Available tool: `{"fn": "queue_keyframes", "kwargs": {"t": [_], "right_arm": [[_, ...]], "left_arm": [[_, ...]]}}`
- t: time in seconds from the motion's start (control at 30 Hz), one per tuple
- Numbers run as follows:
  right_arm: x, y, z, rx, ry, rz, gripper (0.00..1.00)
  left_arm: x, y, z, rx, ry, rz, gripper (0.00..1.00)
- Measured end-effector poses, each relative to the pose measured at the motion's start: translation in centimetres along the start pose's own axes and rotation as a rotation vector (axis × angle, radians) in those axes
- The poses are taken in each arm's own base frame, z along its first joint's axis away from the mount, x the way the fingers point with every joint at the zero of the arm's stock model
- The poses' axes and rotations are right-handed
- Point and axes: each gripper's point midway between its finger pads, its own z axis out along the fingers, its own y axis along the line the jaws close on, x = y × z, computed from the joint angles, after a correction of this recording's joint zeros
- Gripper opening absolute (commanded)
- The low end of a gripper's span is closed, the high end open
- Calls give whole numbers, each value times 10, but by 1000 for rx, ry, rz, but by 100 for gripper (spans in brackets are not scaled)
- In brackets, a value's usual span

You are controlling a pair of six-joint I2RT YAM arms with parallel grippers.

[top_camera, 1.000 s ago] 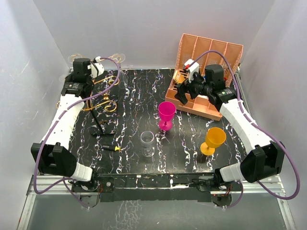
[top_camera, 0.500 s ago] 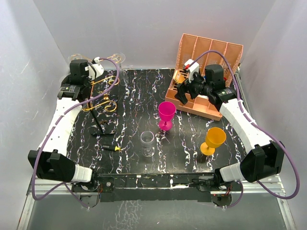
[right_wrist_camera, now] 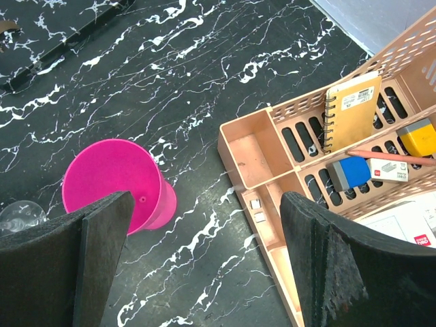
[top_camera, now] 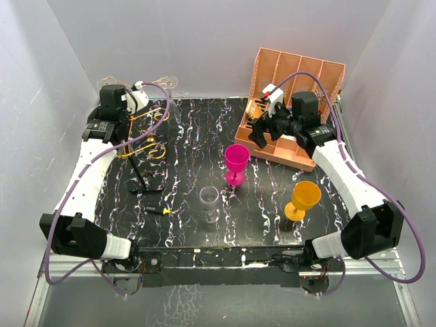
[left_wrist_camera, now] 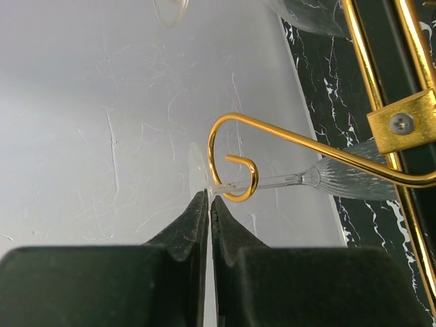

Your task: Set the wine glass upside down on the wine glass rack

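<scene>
The gold wire wine glass rack [top_camera: 146,133] stands at the back left on a small black base [top_camera: 153,180]. In the left wrist view a clear wine glass [left_wrist_camera: 340,178] lies with its stem [left_wrist_camera: 272,181] through a curled gold scroll arm [left_wrist_camera: 235,160]. My left gripper [left_wrist_camera: 208,194] is pinched shut on the thin edge of its foot; from above it is by the back wall [top_camera: 111,86]. My right gripper [top_camera: 257,133] is wide open and empty above the mat, and in its own view [right_wrist_camera: 208,204] it hangs between a pink goblet [right_wrist_camera: 112,180] and the organiser.
A second clear glass [left_wrist_camera: 306,17] hangs higher on the rack. An upright clear glass [top_camera: 210,203], the pink goblet [top_camera: 236,162] and an orange goblet [top_camera: 304,199] stand on the black marbled mat. The salmon organiser [top_camera: 296,102] with stationery fills the back right.
In the first half second my left arm shifted a little to the left and slightly to the front by the rack, then held still. My right arm has not moved.
</scene>
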Motion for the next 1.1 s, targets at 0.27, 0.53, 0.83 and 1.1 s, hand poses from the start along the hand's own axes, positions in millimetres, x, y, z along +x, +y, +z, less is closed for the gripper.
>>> {"fn": "queue_keyframes", "kwargs": {"t": [0.27, 0.53, 0.83, 1.1], "right_arm": [[3, 0, 1, -2, 5, 4, 98], [7, 0, 2, -5, 13, 8, 98], [7, 0, 2, -5, 13, 7, 98], [7, 0, 2, -4, 13, 7, 98]], "left_arm": [[-7, -6, 2, 14, -14, 12, 4], [-11, -18, 11, 48, -4, 35, 11], [-12, -19, 11, 50, -7, 34, 16], [-13, -20, 11, 50, -9, 35, 21]]}}
